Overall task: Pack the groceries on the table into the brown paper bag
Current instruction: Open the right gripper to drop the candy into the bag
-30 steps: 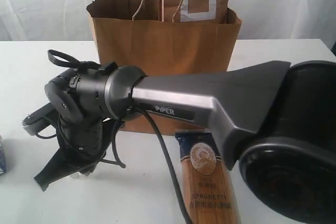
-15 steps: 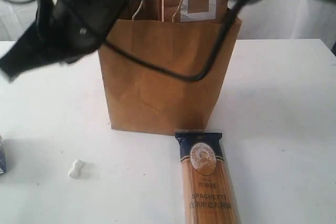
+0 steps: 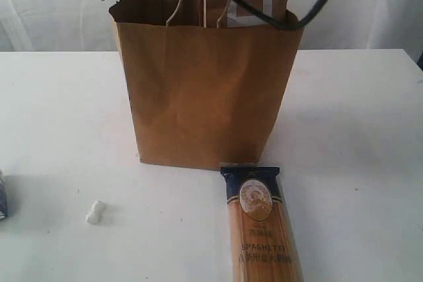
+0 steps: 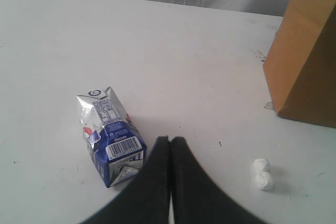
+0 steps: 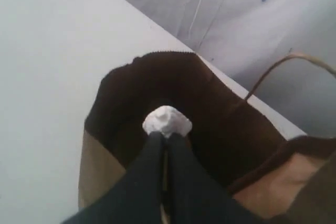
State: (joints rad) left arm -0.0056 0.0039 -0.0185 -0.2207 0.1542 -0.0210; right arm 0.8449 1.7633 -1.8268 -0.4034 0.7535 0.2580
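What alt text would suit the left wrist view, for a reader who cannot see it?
A shut black pincer hovers over a white table, beside a small blue-and-white carton. A small white lump lies on the table nearby, and a corner of a brown paper bag stands further off.

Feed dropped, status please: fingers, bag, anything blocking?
Left fingers shut, empty, by small blue-white carton. Right fingers pinching small white lump over tall brown paper bag. Bag mouth open.

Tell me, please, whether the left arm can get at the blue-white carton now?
Probably yes: the carton sits on the table right beside the left claw, nothing between them; the shut claw must open first.
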